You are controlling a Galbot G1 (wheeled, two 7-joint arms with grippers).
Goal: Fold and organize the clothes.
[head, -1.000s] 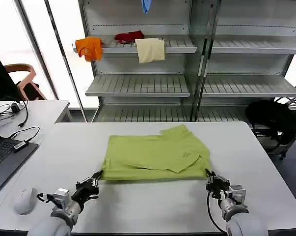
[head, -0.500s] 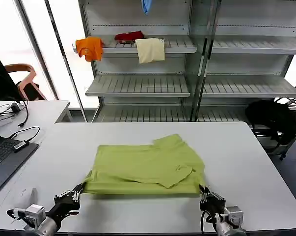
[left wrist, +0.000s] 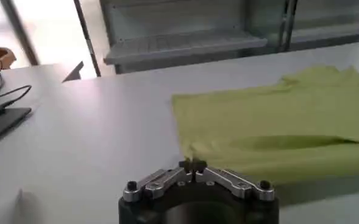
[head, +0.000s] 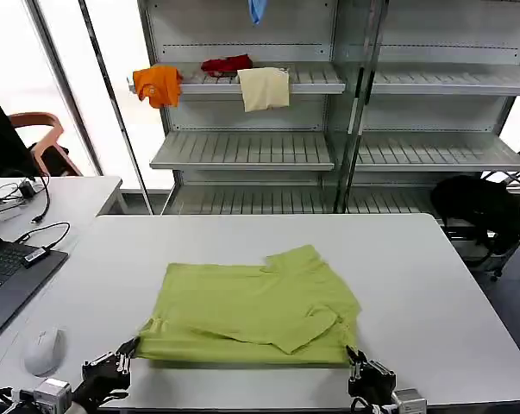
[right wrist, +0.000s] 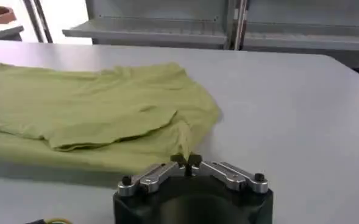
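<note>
We see the left gripper (head: 128, 349) pinched tight on the near-left corner of the T-shirt (head: 255, 304), and the right gripper (head: 353, 355) clamped on its near-right corner. The shirt lies folded on the white table (head: 432, 285), near its front edge.

Lime yellow-green T-shirt (head: 251, 302), plain, on a pale grey table (head: 432, 285).
Upper left of the frame: orange garment (head: 157, 84), red garment (head: 226, 63), cream garment (head: 264, 87), grey shelves (head: 242, 148).

Matt soft cotton T-shirt (head: 255, 306), smooth matt table (head: 432, 285), dull metal shelves (head: 242, 148)
</note>
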